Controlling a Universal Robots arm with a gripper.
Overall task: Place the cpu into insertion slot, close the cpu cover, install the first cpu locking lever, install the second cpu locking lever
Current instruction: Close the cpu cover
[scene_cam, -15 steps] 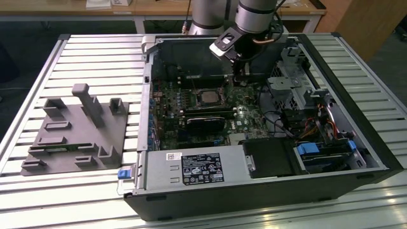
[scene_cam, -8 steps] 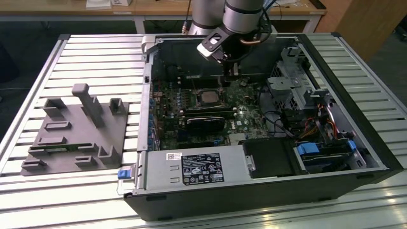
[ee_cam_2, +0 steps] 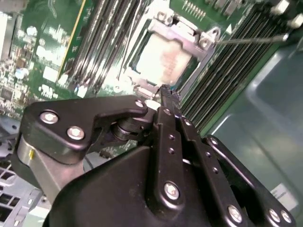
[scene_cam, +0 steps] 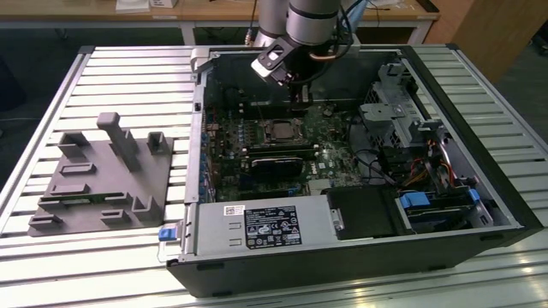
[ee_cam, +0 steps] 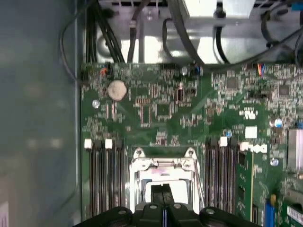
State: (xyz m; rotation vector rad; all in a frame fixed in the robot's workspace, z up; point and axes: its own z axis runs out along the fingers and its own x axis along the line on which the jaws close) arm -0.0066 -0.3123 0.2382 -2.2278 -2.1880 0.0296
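Two fingers [ee_cam_2: 166, 118] of the gripper [ee_cam_2: 163, 94] are pressed together into one thin blade, pinching nothing. Their tip sits at the near edge of the cpu cover [ee_cam_2: 189, 40]; contact cannot be confirmed. That cover appears to lie flat over the insertion slot [scene_cam: 278, 130], and the cpu [ee_cam_2: 163, 61] shows silvery through its window, so seating looks done and so does closing. One thin locking lever [ee_cam_2: 246, 40] juts out over the memory slots [ee_cam_2: 222, 71], apparently unlatched. The other lever's condition cannot be told. Around them lies the green circuit board [ee_cam: 161, 109] inside the open computer case [scene_cam: 342, 269].
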